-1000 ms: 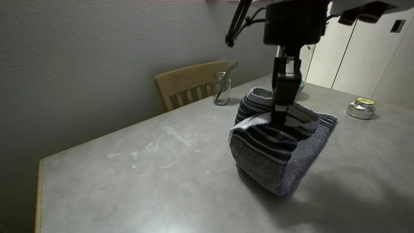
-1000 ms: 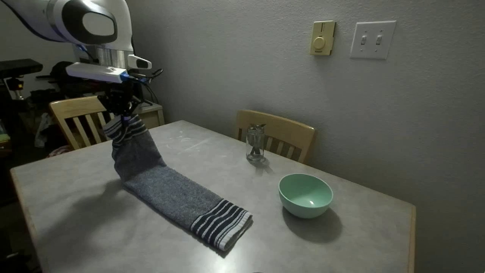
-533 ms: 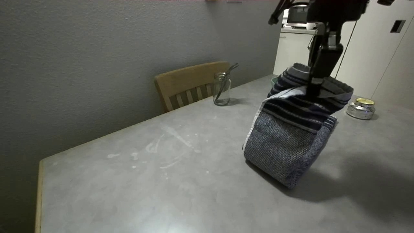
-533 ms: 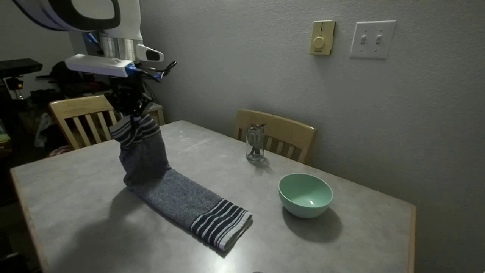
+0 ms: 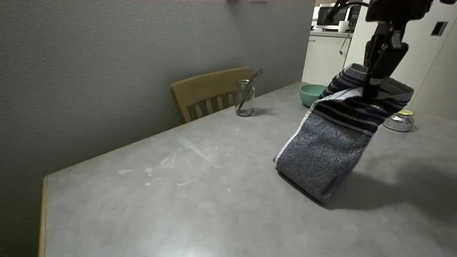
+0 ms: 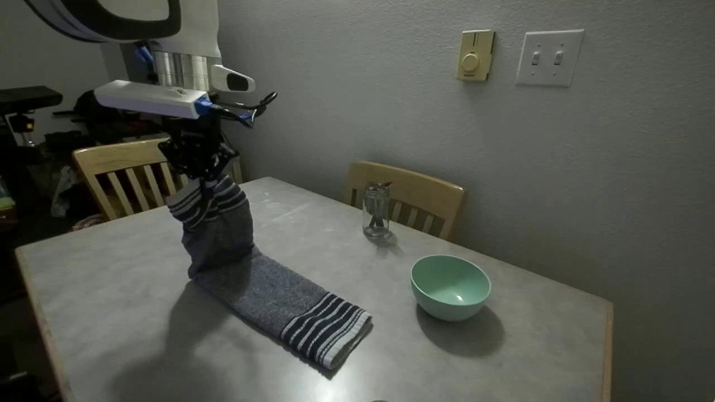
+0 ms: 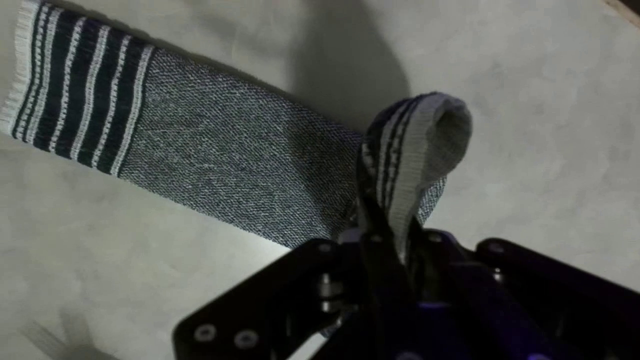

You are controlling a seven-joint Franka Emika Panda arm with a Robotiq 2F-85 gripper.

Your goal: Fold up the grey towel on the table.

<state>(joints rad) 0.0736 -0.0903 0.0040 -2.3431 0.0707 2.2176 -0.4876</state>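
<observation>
Well, from where I stand, this folding looks short of halfway. The black, jointed, two-fingered tool point(image 7: 395, 223) is clamped on one striped end of the long, narrow, dark grey woven towel point(image 6: 257, 285), holding that end up off the light grey, matte, rectangular desk point(image 5: 160, 203). Below the tool the towel drops to a bend on the desk, and from there the rest runs out flat, away from the tool, to the other striped end, which lies uncovered. So one end is picked up and, I'd judge, a crosswise fold is begun, yet the raised part isn't laid on the flat part. Whether the towel is also doubled lengthwise, I can't tell. What's left, I'd reckon: carry the held end over towards those far stripes, lower it, let go, smooth it, and perhaps fold once more.
</observation>
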